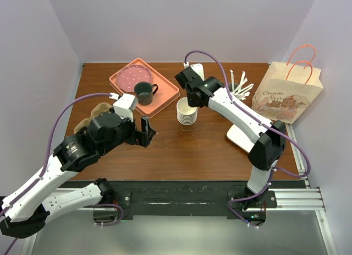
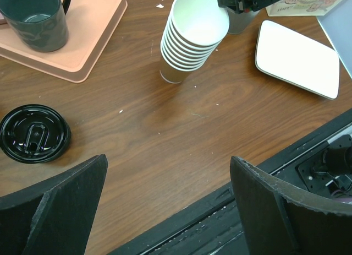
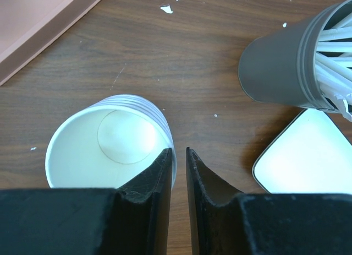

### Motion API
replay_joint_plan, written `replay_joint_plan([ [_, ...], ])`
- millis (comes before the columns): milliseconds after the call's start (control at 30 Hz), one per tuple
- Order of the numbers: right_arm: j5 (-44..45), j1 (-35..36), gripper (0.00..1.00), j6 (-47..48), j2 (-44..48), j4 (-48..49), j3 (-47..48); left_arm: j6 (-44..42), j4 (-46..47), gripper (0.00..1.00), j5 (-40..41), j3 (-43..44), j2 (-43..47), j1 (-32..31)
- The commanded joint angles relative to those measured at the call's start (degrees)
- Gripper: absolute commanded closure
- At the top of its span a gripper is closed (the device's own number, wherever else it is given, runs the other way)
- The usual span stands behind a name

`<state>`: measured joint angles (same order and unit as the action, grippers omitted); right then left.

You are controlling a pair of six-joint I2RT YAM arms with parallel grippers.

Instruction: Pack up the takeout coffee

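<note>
A round black sip lid [image 2: 34, 134] shows at the left of the left wrist view, seen from above. I cannot see a brown cup under it, and in the top view my left arm hides it. My left gripper [image 1: 147, 131] [image 2: 169, 158] is open and empty, high over bare wood to the right of the lid. My right gripper [image 1: 191, 103] [image 3: 179, 151] is shut to a narrow gap and holds nothing. It hovers at the right rim of a stack of white paper cups [image 1: 186, 114] [image 3: 107, 145] [image 2: 192, 34].
A pink tray [image 1: 165, 98] [image 2: 93, 40] holds a dark green mug [image 1: 144, 92] [image 2: 36, 18] and a pink plate [image 1: 135, 77]. A paper bag [image 1: 286, 92] stands at the right. A grey cup of straws [image 3: 280, 62] and a white plate [image 2: 297, 59] are nearby. A kraft-brown shape [image 1: 91, 118] is mostly hidden by my left arm.
</note>
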<state>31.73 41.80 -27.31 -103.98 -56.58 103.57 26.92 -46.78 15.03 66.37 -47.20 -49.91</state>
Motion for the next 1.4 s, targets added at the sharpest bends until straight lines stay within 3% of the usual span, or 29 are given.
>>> replay_joint_plan([
  [0, -1.0, -0.4, 0.85, 1.1, -0.6, 2.1, 0.1, -1.7, 2.1, 0.01, 0.4, 0.5, 0.0, -0.1],
  [267, -1.8, -1.0, 0.87, 1.1, -2.5, 1.6, 1.4, -2.0, 2.2, 0.01, 0.9, 0.3, -0.3, -0.1],
  [533, 0.1, -1.1, 1.00, 1.4, -1.0, 2.5, 3.1, -2.4, 2.2, 0.01, 1.0, 0.2, -0.5, -0.1],
  [967, 0.1, -1.2, 1.00, 0.8, 0.1, 1.6, 6.8, -1.7, 3.3, 0.01, 0.2, -0.2, -1.4, -0.1],
  [1233, -1.8, -4.4, 1.00, -0.5, 4.2, 5.6, 0.1, -0.8, 3.3, 0.01, -0.8, 0.0, -1.2, -0.1],
  [1367, -7.9, -7.6, 1.00, -2.0, 9.1, 11.8, -7.3, -0.7, 2.8, 0.01, -1.1, 0.3, -1.4, -0.2],
])
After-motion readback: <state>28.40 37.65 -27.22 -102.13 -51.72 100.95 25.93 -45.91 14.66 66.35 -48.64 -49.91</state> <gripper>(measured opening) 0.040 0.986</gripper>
